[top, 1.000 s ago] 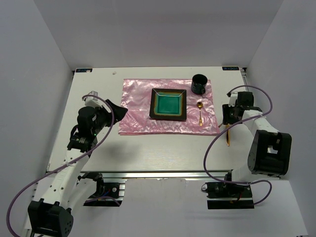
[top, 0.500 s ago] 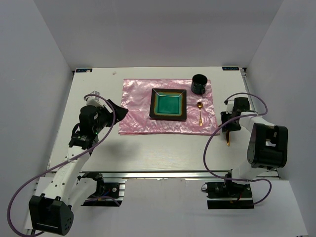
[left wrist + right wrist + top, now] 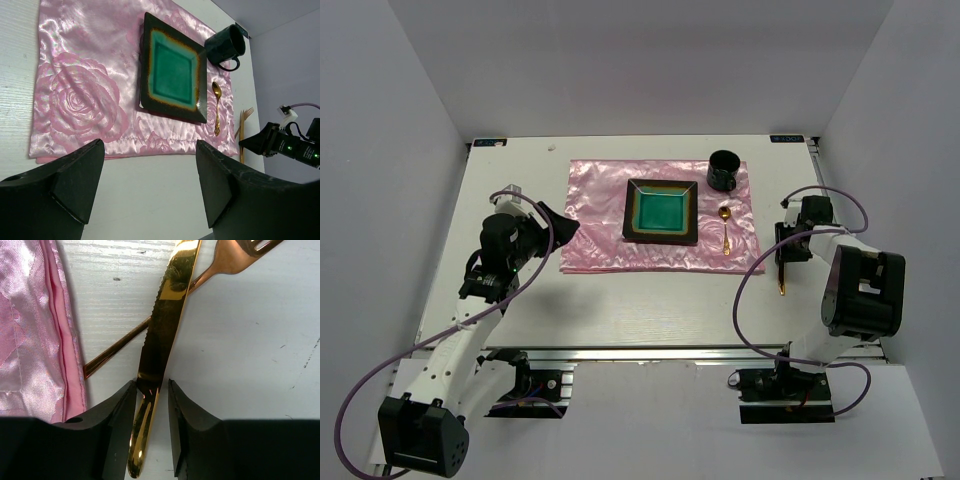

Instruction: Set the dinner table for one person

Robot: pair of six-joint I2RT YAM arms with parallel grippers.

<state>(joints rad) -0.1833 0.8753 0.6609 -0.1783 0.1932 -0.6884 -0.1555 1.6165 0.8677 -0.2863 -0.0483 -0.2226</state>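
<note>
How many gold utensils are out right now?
3: spoon on the placemat, right of the plate; knife inside the right gripper, off the placemat; fork crossing under the knife.

Noted a white tabletop (image 3: 620,310) and a shiny pink placemat (image 3: 75,95) patterned with large roses. Found a square plate (image 3: 172,67) with a teal centre, amber border and dark brown rim; a dark green mug (image 3: 225,46); a gold spoon (image 3: 216,107), knife (image 3: 160,340) and fork (image 3: 235,255). Saw matte black on the left claw (image 3: 149,150) and right claw (image 3: 151,385), and purple on the cables (image 3: 736,310).
</note>
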